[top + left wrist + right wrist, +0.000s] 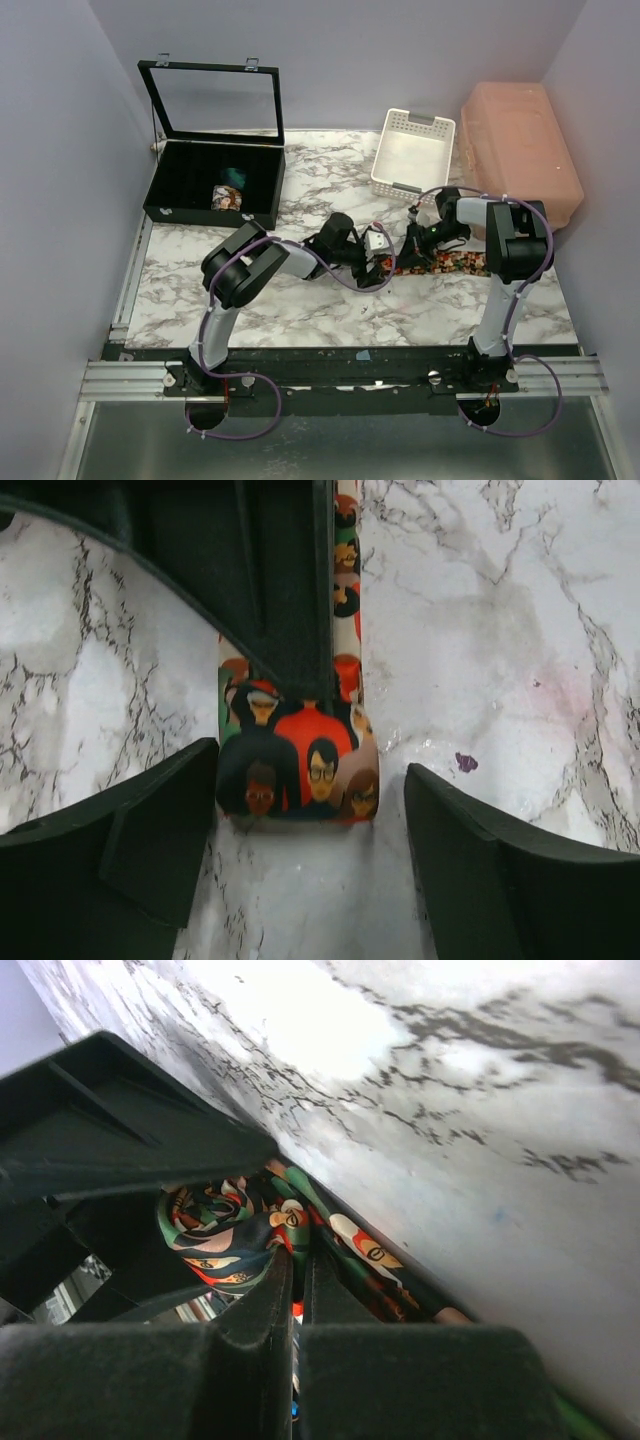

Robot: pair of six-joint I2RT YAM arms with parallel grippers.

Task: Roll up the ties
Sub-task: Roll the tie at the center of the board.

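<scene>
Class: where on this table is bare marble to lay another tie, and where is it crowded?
Free: marble between black case and white basket; near strip along the front rail. Crowded: centre-right, left gripper, right gripper and tie near the pink bin.

You have even, diffuse overhead light on the marble tabletop (300, 318), with only soft shadows. Right wrist view: glare bleaches the marble; near foreground dark, unfocused.

No text, label, brand or number can be read anywhere; the tie (300, 770) carries only printed cartoon faces
</scene>
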